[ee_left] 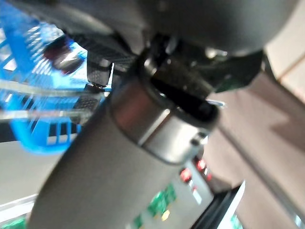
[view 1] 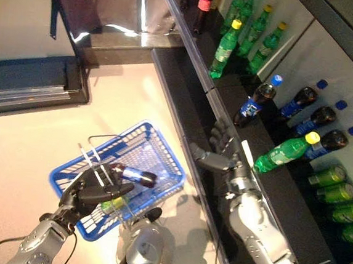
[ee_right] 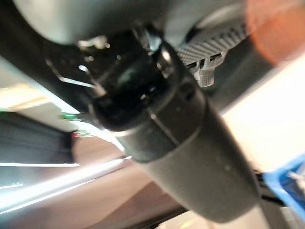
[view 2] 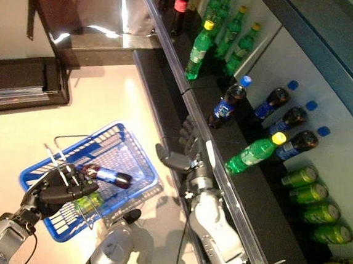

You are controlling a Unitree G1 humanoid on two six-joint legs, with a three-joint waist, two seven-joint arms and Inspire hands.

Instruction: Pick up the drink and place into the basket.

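A blue wire basket [view 1: 165,151] hangs at the lower left over the pale floor. My left hand [view 1: 94,191] is shut on its metal handles. A dark cola bottle [view 1: 134,176] and a green can [view 1: 113,204] lie inside it. My right hand [view 1: 222,149] is open, fingers straight, at the front edge of the dark shelf [view 1: 196,118], and holds nothing. Just right of it on the shelf stands a green bottle with a yellow cap [view 1: 283,153]. Part of the basket [ee_left: 28,119] shows blurred in the left wrist view.
Dark bottles with blue caps [view 1: 256,105] stand on the shelf beyond my right hand. Upright green bottles [view 1: 227,47] stand further back, and green cans [view 1: 338,192] stand at the right. A dark low platform [view 1: 32,85] sits at the far left.
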